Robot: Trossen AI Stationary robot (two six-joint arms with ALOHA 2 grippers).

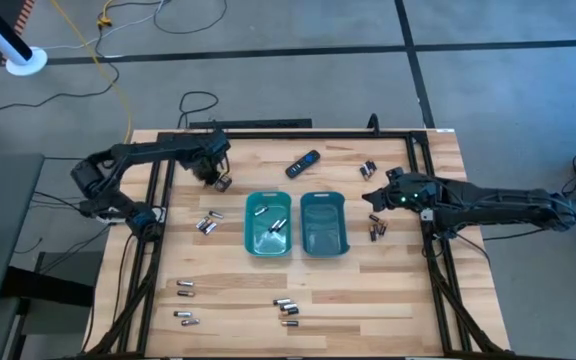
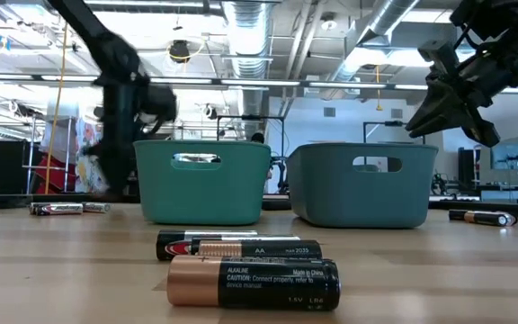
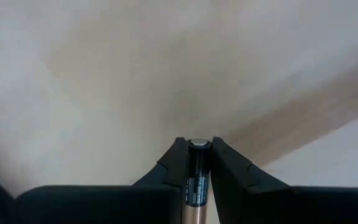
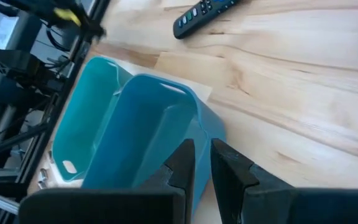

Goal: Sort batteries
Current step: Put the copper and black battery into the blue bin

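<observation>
Batteries, small cylinders either silvery-grey or dark with coppery ends, lie scattered in clusters over the light wooden slatted table: one group left of the trays, two small groups near the front left corner, one group in front of the trays, a cluster toward the back right, and a cluster just right of the trays. Several more batteries rest inside the left teal plastic tray; the right teal plastic tray stands just beside it. The left gripper is low over the back left part of the table, its fingers closed on a dark battery with a coppery end, held lengthwise between them. The right gripper hangs above the table just right of the right tray, fingers nearly together with a narrow gap and nothing between them. A black rectangular remote control lies behind the trays. In the low view, two dark, coppery-ended batteries lie side-on in the foreground before both trays.
</observation>
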